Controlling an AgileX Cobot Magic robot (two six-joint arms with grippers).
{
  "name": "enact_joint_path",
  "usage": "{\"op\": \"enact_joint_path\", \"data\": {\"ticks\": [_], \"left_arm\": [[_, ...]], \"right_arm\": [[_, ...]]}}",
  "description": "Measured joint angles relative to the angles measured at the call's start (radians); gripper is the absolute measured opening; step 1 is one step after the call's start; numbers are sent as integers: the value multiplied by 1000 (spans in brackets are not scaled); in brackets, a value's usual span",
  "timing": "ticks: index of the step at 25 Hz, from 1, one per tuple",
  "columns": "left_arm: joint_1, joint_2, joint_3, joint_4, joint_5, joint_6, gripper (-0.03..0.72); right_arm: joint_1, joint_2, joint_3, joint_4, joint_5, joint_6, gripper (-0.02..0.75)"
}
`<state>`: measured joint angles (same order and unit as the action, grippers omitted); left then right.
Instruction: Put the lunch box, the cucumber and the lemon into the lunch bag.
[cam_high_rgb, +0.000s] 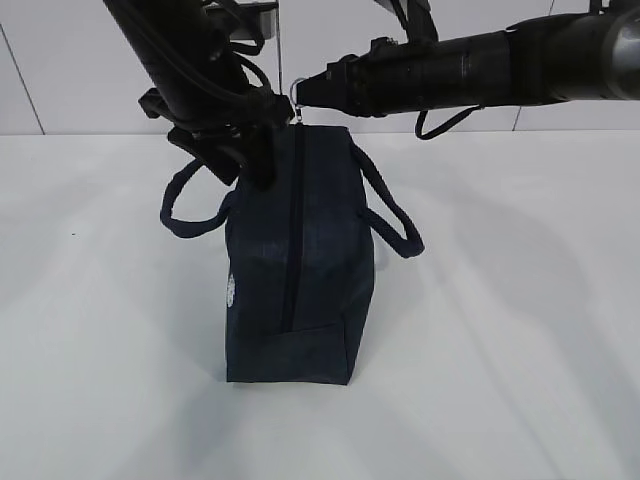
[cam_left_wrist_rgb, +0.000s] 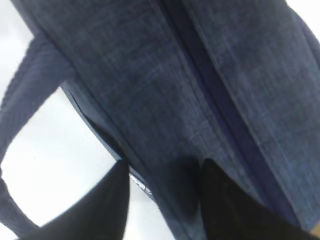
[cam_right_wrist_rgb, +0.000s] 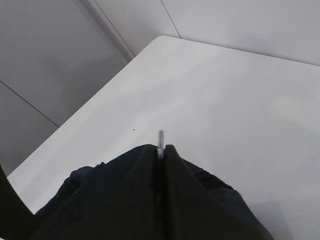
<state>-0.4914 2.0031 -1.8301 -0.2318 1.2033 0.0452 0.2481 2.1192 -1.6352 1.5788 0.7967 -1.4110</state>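
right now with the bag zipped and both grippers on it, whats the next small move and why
Probably the right gripper should draw the silver ring pull it is pinching along the zipper, which looks closed over its visible length. The left gripper straddles the lunch bag fabric beside it, closing on it.

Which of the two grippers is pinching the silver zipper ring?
The right gripper, shut on the silver ring pull atop the navy fabric lunch bag; the left gripper is closing on fabric.

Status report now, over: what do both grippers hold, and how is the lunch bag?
Right gripper shut on silver ring pull. Left gripper closing on lunch bag fabric at top edge. Zipper looks closed. Nothing in the way.
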Motion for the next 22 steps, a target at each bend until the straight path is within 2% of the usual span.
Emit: {"op": "enact_joint_path", "data": {"ticks": [2,5,7,22], "left_arm": [[0,2,0,18,-4,0,241],[0,2,0,41,-15,0,52],[0,2,0,50,-17,0,8],[0,-86,0,76,23,23,-6]], "right_arm": [[0,0,0,0,1,0,1],[0,0,0,0,4,1,1],[0,0,0,0,4,2,1],[-73,0,-7,-5,20,6,1]]}}
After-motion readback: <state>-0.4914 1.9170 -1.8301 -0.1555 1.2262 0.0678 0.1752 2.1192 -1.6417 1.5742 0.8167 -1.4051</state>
